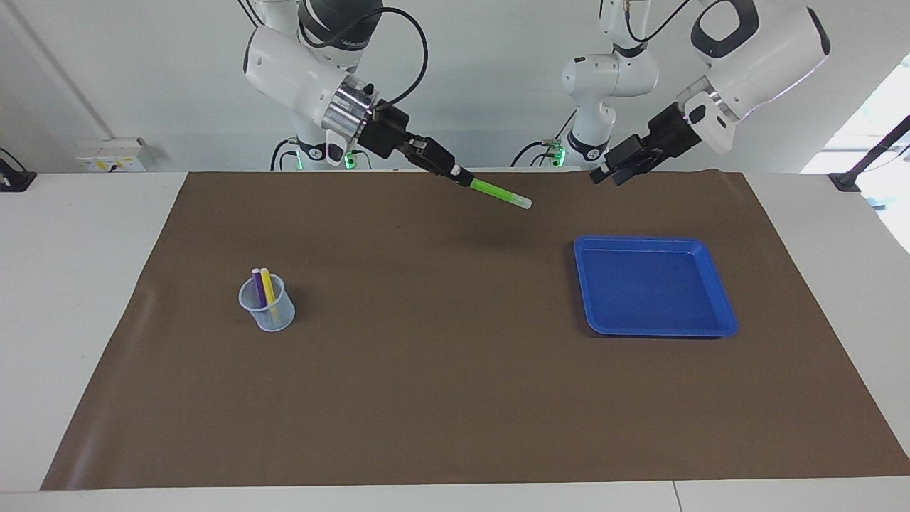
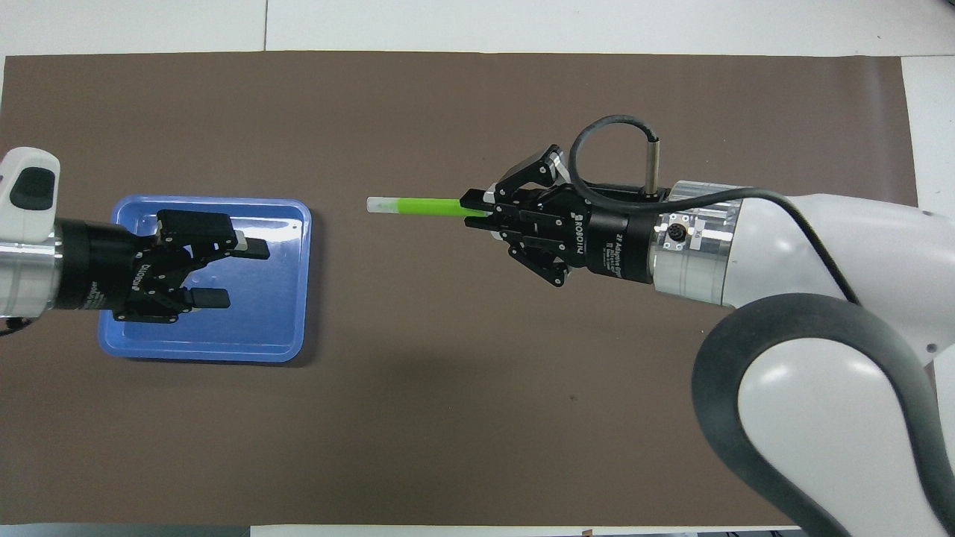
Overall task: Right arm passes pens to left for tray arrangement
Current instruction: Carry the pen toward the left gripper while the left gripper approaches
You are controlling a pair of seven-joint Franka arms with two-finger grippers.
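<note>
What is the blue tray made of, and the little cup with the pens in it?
The blue tray looks like smooth, glossy plastic: light glints off its floor and its rim is moulded round. The cup seems thin see-through plastic, since the purple pen and yellow pen show through its wall.

Green pen (image 1: 500, 193), blue tray (image 1: 719, 299)

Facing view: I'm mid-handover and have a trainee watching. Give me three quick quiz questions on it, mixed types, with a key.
1. True or false: the blue tray already holds a pen.
2. Which pen does the right gripper hold? A green B yellow C purple
3. Fill in: the other two pens stand in the ____.

The left gripper hangs open above the mat.

Key: 1 false; 2 A; 3 cup
</note>
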